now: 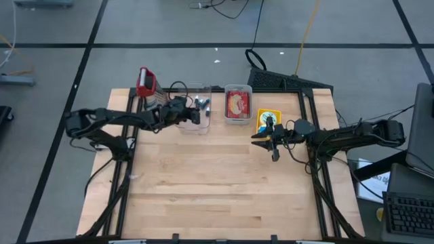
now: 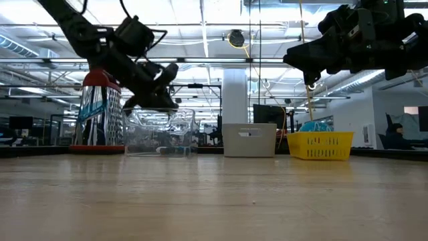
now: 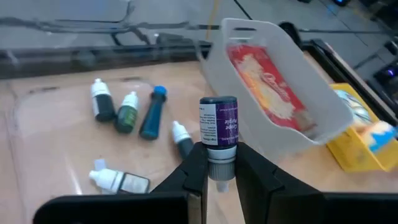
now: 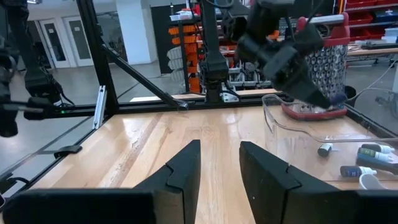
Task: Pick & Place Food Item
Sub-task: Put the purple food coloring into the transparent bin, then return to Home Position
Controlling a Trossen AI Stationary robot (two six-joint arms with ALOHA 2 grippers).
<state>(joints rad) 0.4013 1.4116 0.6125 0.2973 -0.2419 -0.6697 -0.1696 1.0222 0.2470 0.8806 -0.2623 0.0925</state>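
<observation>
A small purple-labelled bottle (image 3: 219,134) is clamped by its neck in the left gripper (image 3: 219,171), held above the clear bin (image 1: 193,125). This looks like the carry step; next would be to move it over its target and release. The clear bin holds several more small bottles (image 3: 127,112). The grey bin (image 3: 323,102) beside it holds a red packet (image 3: 267,81). The right gripper (image 4: 219,163) hovers near the yellow basket (image 1: 268,116), fingers slightly apart and empty.

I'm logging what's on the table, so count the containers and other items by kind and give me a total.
Clear bin: 1
White bin: 1
Yellow basket: 1
Red-handled grater: 1
Small bottles: 6, five lying in the clear bin, one purple-labelled bottle held in the left gripper
Total: 10
</observation>
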